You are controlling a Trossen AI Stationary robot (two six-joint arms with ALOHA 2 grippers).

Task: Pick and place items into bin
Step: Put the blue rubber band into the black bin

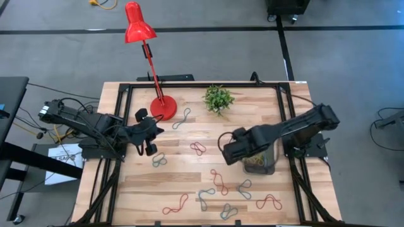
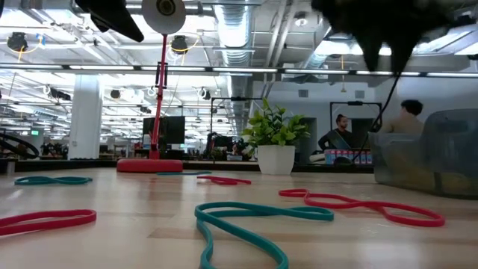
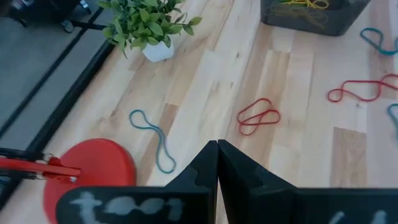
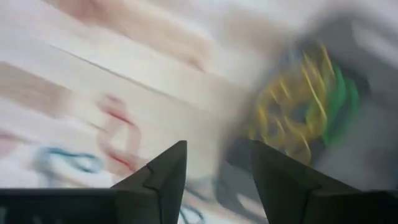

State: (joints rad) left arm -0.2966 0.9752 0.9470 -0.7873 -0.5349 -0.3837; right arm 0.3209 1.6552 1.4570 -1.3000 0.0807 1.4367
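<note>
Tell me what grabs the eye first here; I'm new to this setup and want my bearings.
The red lamp stands out at the table's far edge, left of a small green plant. Coloured rubber bands lie scattered over the wooden table. The right gripper, open, is beside the bin, which already holds yellow and green bands.

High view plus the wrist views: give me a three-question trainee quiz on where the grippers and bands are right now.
1. True or false: the left gripper is shut and holds nothing.
2. Which colours of band show inside the bin in the right wrist view? A) yellow and green B) only red C) only grey-blue
3. Fill in: the right gripper is ____, with nothing between its fingers, beside the bin.

Key: 1 true; 2 A, see the yellow bands and green band; 3 open.
</note>
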